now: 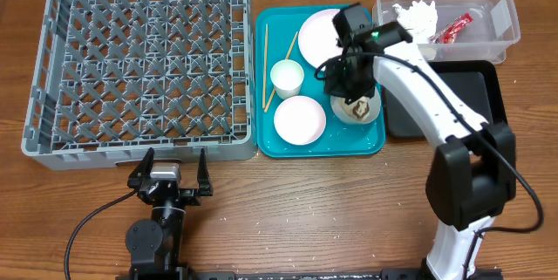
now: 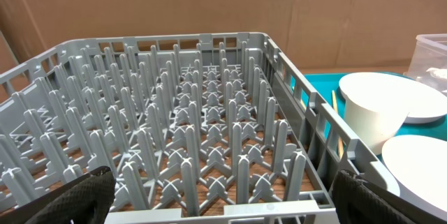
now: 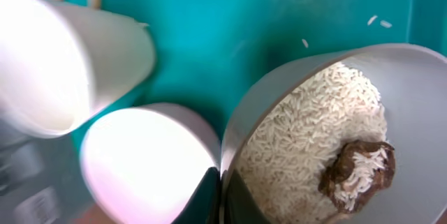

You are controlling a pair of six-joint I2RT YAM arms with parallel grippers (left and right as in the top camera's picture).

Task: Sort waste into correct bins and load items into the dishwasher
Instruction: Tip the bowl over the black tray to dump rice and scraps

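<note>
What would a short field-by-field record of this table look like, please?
rack: empty
teal tray: plate, cup, dish, chopsticks, bowl
bowl: rice and a brown scrap inside
clear tub: napkin, red wrapper
black tray: nothing seen in it
right claw: shut on bowl rim
left claw: open, in front of rack

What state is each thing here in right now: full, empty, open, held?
dish rack, empty.
bowl, holds rice and a brown scrap, rim pinched by right gripper.
cup, upright, empty.
small dish, empty.
plate, partly hidden, bare where seen.
chopsticks, lying on the teal tray.
clear tub, holds napkin and red wrapper.
black tray, empty where visible.
left gripper, open, holding nothing.
</note>
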